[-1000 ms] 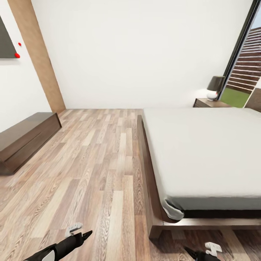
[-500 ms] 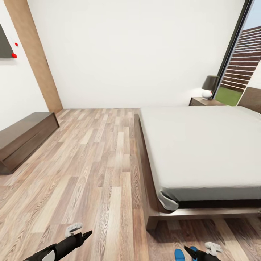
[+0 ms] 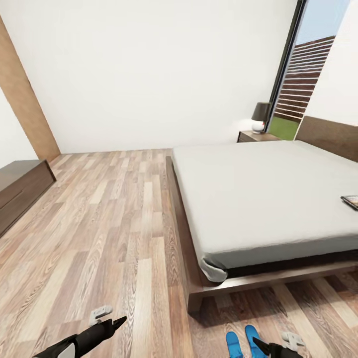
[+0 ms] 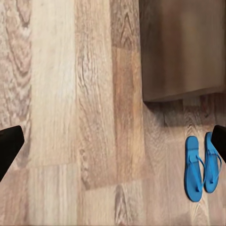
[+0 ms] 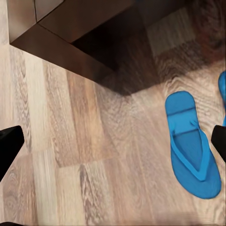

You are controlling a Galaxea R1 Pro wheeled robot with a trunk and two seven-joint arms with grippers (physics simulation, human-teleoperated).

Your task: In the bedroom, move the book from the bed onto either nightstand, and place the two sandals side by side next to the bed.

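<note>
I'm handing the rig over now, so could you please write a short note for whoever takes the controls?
Left gripper and right gripper: both open, empty, well above the floor.
Book: on the bed, near the mattress's right side.
Sandals: side by side on the floor by the bed's foot corner.
Nightstand: at the far side of the bed, carrying a lamp.
Done: sandals look placed.
Left: book to nightstand.

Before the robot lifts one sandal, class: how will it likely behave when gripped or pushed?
The sandal looks flat with a thin sole, so it probably flexes and weighs little. It lies flat on the plank floor, so a push should slide it rather than roll or tip it. Its thin thong strap would likely give if pinched alone.
</note>
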